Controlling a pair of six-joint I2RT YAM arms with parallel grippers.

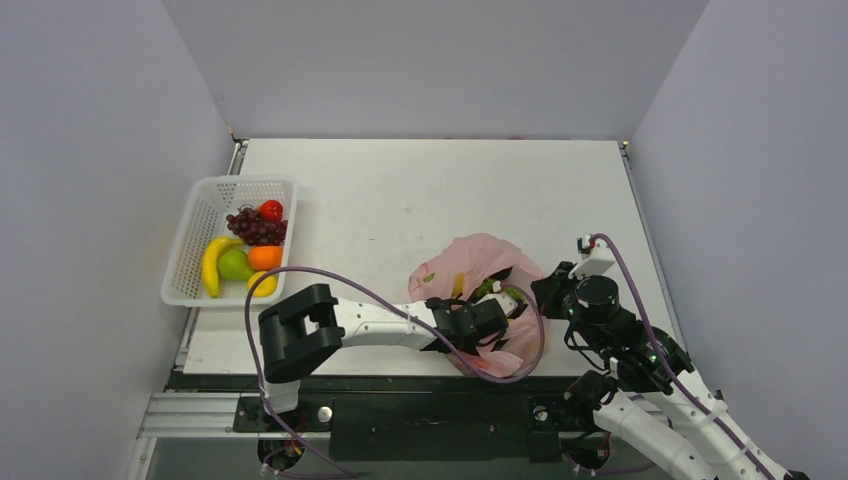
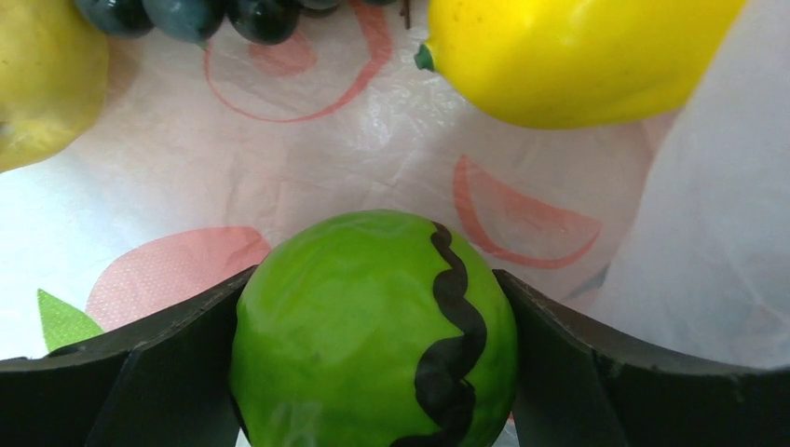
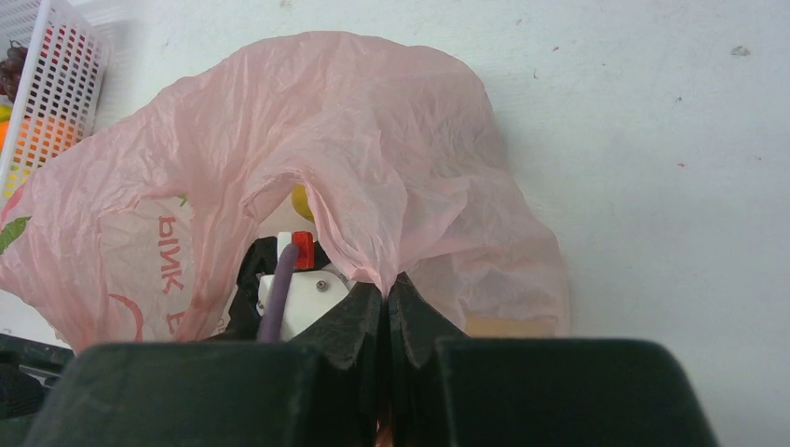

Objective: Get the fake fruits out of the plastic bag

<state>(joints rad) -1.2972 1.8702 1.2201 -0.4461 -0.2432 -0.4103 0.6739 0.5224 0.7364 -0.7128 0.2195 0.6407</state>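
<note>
top external view: well left of the plastic bag (image 1: 470,262) stands a white mesh basket (image 1: 182,262) with fruits (image 1: 245,262) in it. the left gripper (image 1: 497,312) reaches into the bag from its near-left side. the left wrist view shows its fingers (image 2: 158,363) closing on both flanks of a round green fruit (image 2: 363,326) with a wavy black line inside the bag. beyond it on the bag's film lie a yellow-green fruit (image 2: 37,84) at far left, dark grapes (image 2: 186,14), then a lemon (image 2: 568,56) to the right, none touching the green one. a fold of film rises close on the gripper's right. at the bag's right edge the right gripper (image 3: 387,312) is closed tight on the film, holding the mouth up. i judge the next move a straight pull back out through the mouth; the loose film may snag.
</note>
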